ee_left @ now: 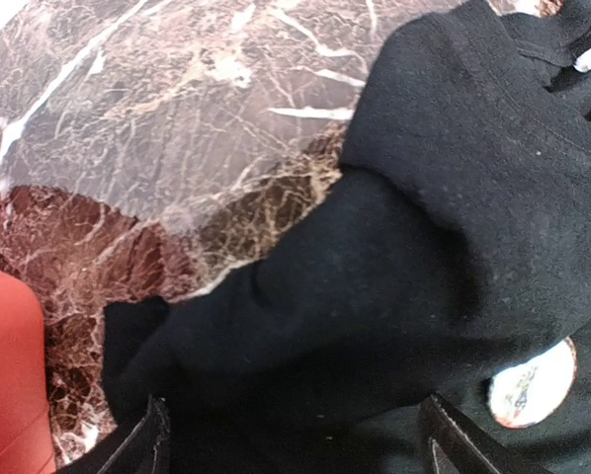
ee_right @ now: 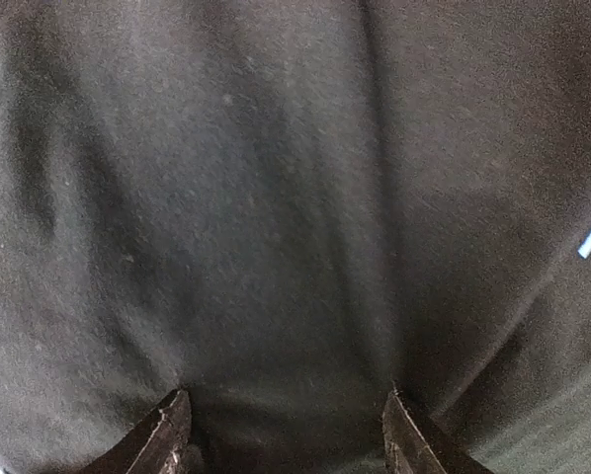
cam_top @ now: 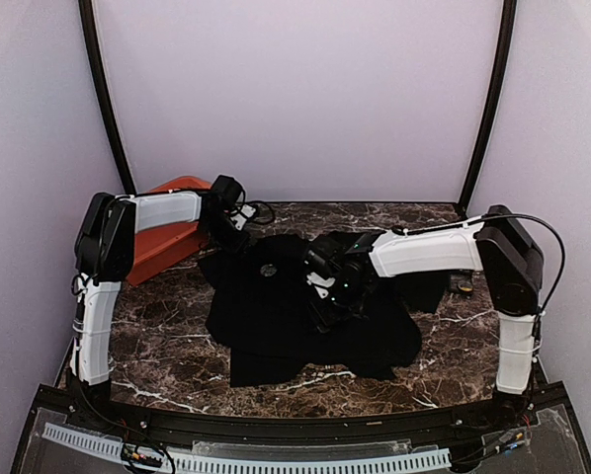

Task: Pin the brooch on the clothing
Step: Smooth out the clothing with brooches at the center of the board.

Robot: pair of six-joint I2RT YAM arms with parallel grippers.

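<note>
Pale lilac walls (cam_top: 295,99) close in a brown marble desk (cam_top: 167,336). The left end effector (ee_left: 295,405) stands wide open, holding nothing. A thick fold of the black short-sleeved T-shirt (cam_top: 276,326) lies across the gap between its fingers. Just past that fold is the brooch (ee_left: 533,385), a small round disc with a pale face and an orange-gold rim. It rests on the shirt with its upper edge tucked under the cloth.

The right end effector (ee_right: 288,395) is also parted and empty, close over plain fabric.

Neither has the brooch, so fastening looks to be the step in hand. I cannot tell whether the pin has caught. The next move probably calls for clearing the fold, then steadying the cloth beside the disc.

The overhead and left wrist views show an orange-red container (cam_top: 167,247) at the desk's back left. Only the left wrist view shows the brooch's rim.
</note>
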